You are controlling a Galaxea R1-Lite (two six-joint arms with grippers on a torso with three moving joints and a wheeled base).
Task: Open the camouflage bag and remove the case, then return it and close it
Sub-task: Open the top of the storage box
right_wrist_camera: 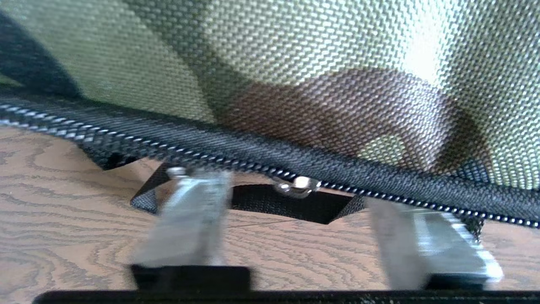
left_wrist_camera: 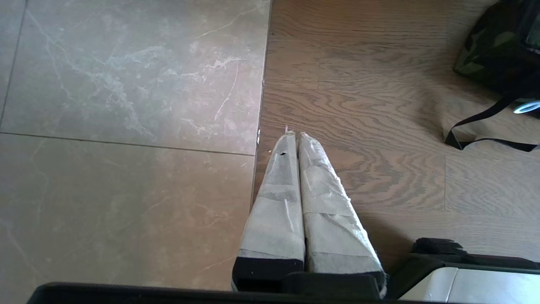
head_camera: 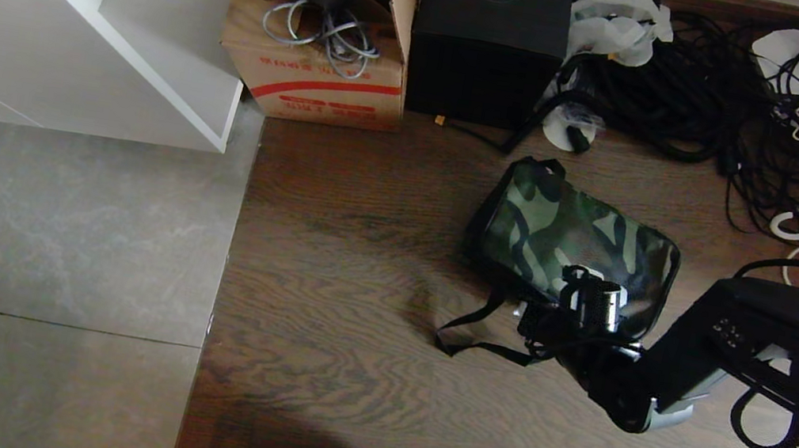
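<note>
1. Right claw (right_wrist_camera: pixel 295 228) is the closest thing to the lens, its two fingers (right_wrist_camera: pixel 190 219) standing apart on either side of the silver zipper pull (right_wrist_camera: pixel 297 185); nothing is pinched between them; they look lined up to nip that pull.
2. One camouflage bag (head_camera: pixel 573 239) lies flat on the wooden floor (head_camera: pixel 345 263), zipped along its black edging; its single black strap (head_camera: pixel 470 331) trails loose towards the robot; the claw sits at the bag's near edge because, I reckon, that's where the zip begins.
3. No case in sight; presumably it's inside the shut bag, so the opening step is only starting.
4. Left claw (left_wrist_camera: pixel 295 139) hangs parked over the seam between tile and wood, well apart from the bag; its two taped fingers are pressed together, empty.
5. Behind the bag: one cardboard carton (head_camera: pixel 315 74), one tall black box (head_camera: pixel 489 38), one tangle of black cables (head_camera: pixel 708 97); none touches the bag.
</note>
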